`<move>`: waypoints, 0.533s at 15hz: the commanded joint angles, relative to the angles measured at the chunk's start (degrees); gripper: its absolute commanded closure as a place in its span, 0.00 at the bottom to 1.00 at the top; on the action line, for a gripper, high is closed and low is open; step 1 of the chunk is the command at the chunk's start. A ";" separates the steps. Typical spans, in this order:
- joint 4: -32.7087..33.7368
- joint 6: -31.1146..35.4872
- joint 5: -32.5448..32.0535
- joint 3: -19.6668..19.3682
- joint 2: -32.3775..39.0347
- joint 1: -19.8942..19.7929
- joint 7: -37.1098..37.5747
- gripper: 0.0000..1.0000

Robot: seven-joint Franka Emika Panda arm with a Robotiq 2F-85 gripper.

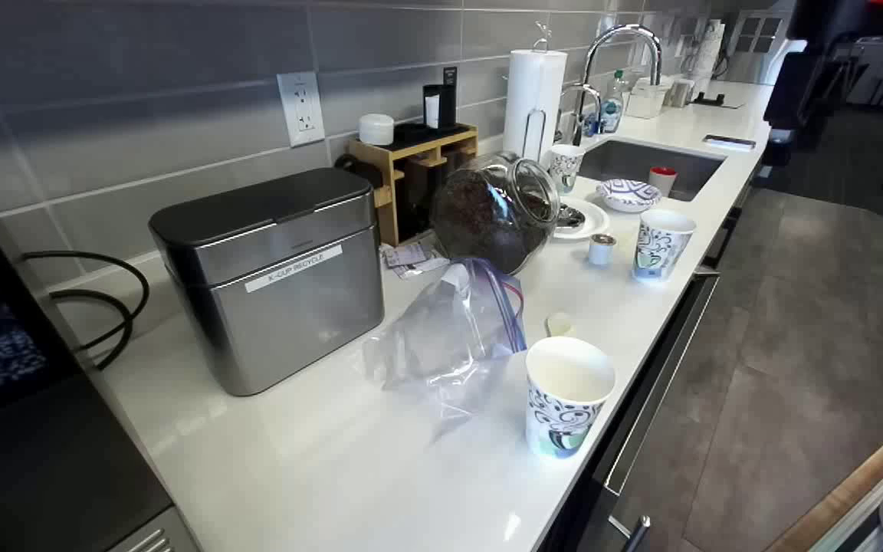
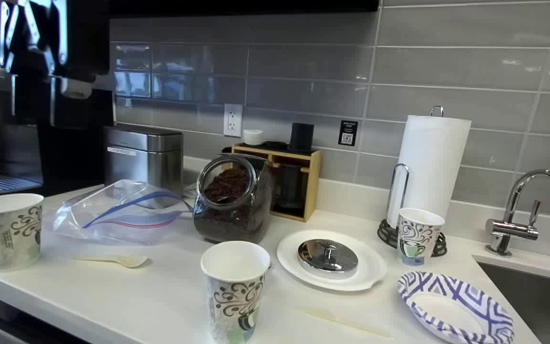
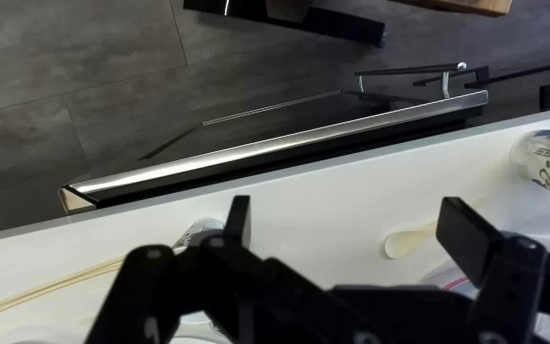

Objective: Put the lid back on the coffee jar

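Observation:
The glass coffee jar lies tilted on the counter with its mouth open and dark coffee inside; it also shows in an exterior view. The shiny silver lid, with a knob on top, rests on a white plate; it shows partly in an exterior view. My gripper is open and empty, high above the counter, apart from jar and lid. In the wrist view the gripper has its fingers wide apart over the counter's front edge; neither jar nor lid can be made out there.
Paper cups stand near the front edge, at the left and by the paper towels. A plastic bag and spoon lie left of the jar. A patterned bowl is near the sink. A steel bin stands behind.

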 commanded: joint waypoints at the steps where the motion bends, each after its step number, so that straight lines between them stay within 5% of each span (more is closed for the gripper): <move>1: 0.11 -0.11 -0.11 -0.16 0.05 0.22 0.14 0.00; 4: 0.11 -0.11 -0.11 -0.16 0.05 0.22 0.14 0.00; 8: 2.43 8.24 0.35 -2.01 7.70 -3.27 4.29 0.00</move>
